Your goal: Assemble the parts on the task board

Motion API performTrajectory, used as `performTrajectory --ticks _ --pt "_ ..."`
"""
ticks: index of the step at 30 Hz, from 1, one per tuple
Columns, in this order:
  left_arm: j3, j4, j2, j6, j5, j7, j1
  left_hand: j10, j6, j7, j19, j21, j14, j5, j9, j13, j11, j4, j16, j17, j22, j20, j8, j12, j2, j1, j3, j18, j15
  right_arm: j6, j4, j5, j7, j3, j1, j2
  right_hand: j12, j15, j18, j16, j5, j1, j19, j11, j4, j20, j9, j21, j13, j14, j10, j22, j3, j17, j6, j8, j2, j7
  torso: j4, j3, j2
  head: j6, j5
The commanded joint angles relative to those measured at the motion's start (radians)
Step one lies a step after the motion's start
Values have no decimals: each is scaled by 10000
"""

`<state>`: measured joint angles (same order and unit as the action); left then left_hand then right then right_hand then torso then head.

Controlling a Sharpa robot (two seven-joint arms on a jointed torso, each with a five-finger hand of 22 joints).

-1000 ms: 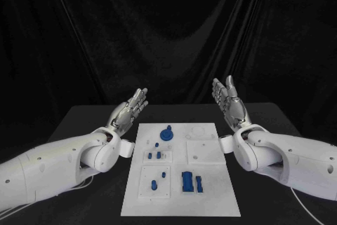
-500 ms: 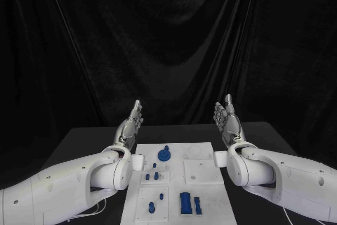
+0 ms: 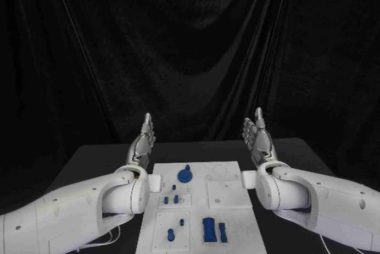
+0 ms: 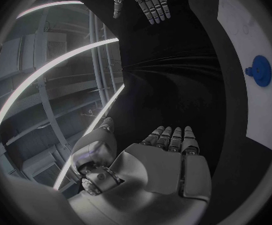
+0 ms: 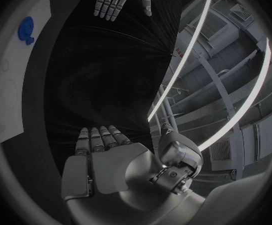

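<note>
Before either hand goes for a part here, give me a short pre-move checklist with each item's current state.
1. Left hand holds nothing, fingers straight: ok.
2. Right hand holds nothing, fingers straight: ok.
3. Both hands raised beside the task board, touching no part: ok.
4. Round blue part in plain sight at the board's far end: ok.
5. Two long blue parts in sight at the near end, nothing over them: ok.
6. Whether the small blue parts are already seated: cannot tell.
</note>
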<state>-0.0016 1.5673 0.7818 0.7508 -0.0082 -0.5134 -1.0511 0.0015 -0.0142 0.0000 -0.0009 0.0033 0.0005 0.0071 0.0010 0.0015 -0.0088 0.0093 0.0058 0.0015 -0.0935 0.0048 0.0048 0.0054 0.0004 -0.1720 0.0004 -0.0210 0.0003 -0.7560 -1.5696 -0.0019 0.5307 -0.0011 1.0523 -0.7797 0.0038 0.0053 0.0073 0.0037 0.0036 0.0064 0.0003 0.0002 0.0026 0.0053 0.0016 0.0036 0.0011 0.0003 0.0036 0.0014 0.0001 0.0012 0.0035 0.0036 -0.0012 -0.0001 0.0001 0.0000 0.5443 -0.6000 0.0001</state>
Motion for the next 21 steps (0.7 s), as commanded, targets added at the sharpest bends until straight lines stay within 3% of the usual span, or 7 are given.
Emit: performTrajectory --ticks 1,7,8,21 --pt "16 27 -18 192 82 -66 11 -15 142 0 9 -33 -5 -71 -10 -15 88 -93 -58 -15 935 -48 -48 -54 -4 544 -4 210 -3 -140 -4 19 -107 11 -23 -3 -38 -53 -73 -37 -36 -64 -3 -2 -26 -53 -16 -36 -11 -3 -36 -14 -1 -12 -35 -36 12 1 -1 0 -1 0 -1" --pt "16 27 -18 192 82 -66 11 -15 142 0 9 -33 -5 -71 -10 -15 88 -93 -58 -15 935 -48 -48 -54 -4 864 -4 210 -3 -140 -4 19 -107 11 -23 -3 -38 -53 -73 -37 -36 -64 -3 -2 -26 -53 -16 -36 -11 -3 -36 -14 -1 -12 -35 -36 12 1 -1 0 -1 0 -1" --pt "16 27 -18 192 82 -66 11 -15 142 0 9 -33 -5 -71 -10 -15 88 -93 -58 -15 935 -48 -48 -54 -4 1720 -4 210 -3 -140 -4 19 -107 11 -23 -3 -38 -53 -73 -37 -36 -64 -3 -2 -26 -53 -16 -36 -11 -3 -36 -14 -1 -12 -35 -36 12 1 -1 0 -1 0 -1" --pt "16 27 -18 192 82 -66 11 -15 142 0 9 -33 -5 -71 -10 -15 88 -93 -58 -15 935 -48 -48 -54 -4 1720 -4 210 -3 -140 -4 19 -107 11 -23 -3 -38 -53 -73 -37 -36 -64 -3 -2 -26 -53 -16 -36 -11 -3 -36 -14 -1 -12 -35 -36 12 1 -1 0 -1 0 -1"
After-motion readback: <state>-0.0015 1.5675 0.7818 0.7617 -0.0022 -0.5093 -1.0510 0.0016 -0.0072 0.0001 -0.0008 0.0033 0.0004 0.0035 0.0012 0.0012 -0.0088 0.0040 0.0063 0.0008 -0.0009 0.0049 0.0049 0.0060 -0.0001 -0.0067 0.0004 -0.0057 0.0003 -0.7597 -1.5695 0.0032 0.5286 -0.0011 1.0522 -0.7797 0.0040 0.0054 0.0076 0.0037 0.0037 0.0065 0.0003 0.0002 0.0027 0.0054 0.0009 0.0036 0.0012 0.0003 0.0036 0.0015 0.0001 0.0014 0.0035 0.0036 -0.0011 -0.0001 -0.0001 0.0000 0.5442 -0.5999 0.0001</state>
